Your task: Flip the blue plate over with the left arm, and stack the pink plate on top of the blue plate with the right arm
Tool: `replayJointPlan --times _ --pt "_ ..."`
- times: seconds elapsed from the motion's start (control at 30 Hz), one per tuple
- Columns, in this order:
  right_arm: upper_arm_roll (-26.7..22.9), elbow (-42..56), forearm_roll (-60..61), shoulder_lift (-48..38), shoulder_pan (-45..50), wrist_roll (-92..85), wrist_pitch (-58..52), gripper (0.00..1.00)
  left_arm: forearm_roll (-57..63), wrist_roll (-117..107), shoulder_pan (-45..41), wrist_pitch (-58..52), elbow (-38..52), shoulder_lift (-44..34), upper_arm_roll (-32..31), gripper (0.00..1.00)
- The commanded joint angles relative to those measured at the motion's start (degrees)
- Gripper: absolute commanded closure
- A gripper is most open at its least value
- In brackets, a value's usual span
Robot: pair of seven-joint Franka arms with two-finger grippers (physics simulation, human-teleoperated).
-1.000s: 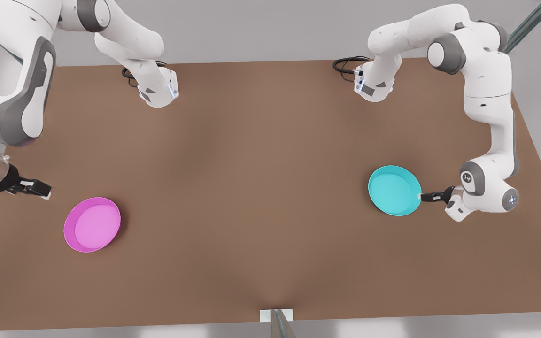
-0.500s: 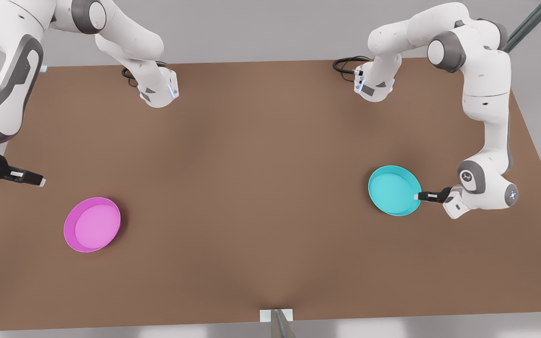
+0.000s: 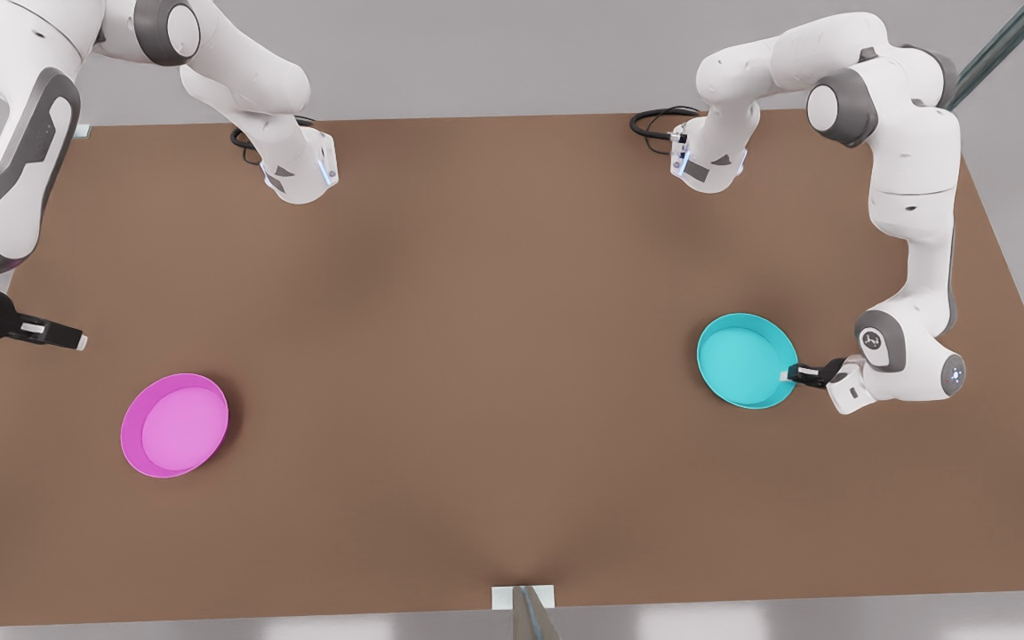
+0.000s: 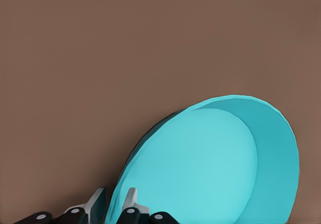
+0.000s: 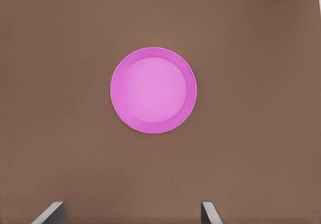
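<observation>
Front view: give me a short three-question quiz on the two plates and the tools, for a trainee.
1. True or false: the pink plate is stacked on the blue plate.
2. Fill in: the right tool, near the pink plate, is ____.
3. What grips the blue plate's rim? A: left tool. B: right tool. C: nothing.
Key: 1 false; 2 open; 3 A.
</observation>
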Motion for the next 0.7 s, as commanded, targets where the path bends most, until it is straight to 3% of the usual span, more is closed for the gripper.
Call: replayJointPlan --times 0.0,0.1,0.17,0.3,0.43,0.53,0.6,0.67 --pt "0.03 0.02 0.03 -0.05 0.08 -0.4 -0.35 0.0 0.01 5.0 0.0 0.88 0.06 0.02 0.0 0.61" --pt "-0.06 0.02 0.03 -0.05 -0.01 -0.4 -0.35 0.0 0.1 4.91 -0.09 0.88 0.06 0.02 0.0 0.62" --pt "-0.06 0.02 -0.14 -0.05 -0.01 -0.4 -0.35 0.0 0.01 3.68 -0.09 0.7 -0.03 0.02 -0.27 0.78" --pt "-0.06 0.02 -0.14 -0.05 -0.01 -0.4 -0.35 0.0 0.01 2.01 -0.62 0.7 0.06 -0.15 -0.27 0.79" --pt "-0.06 0.02 -0.14 -0.05 -0.01 -0.4 -0.35 0.0 0.98 -13.36 -5.01 -1.14 2.43 -2.7 -0.18 0.79" --pt "-0.06 0.02 -0.14 -0.05 -0.01 -0.4 -0.35 0.0 11.17 -26.54 -9.05 -14.06 11.13 -4.1 -0.09 0.79" --pt "-0.06 0.02 -0.14 -0.05 -0.01 -0.4 -0.35 0.0 13.72 -37.17 -12.74 -24.95 22.28 -3.67 0.0 0.79" --pt "-0.06 0.02 -0.14 -0.05 -0.01 -0.4 -0.35 0.0 20.14 -49.74 -20.21 -31.46 29.23 -3.49 0.0 0.79"
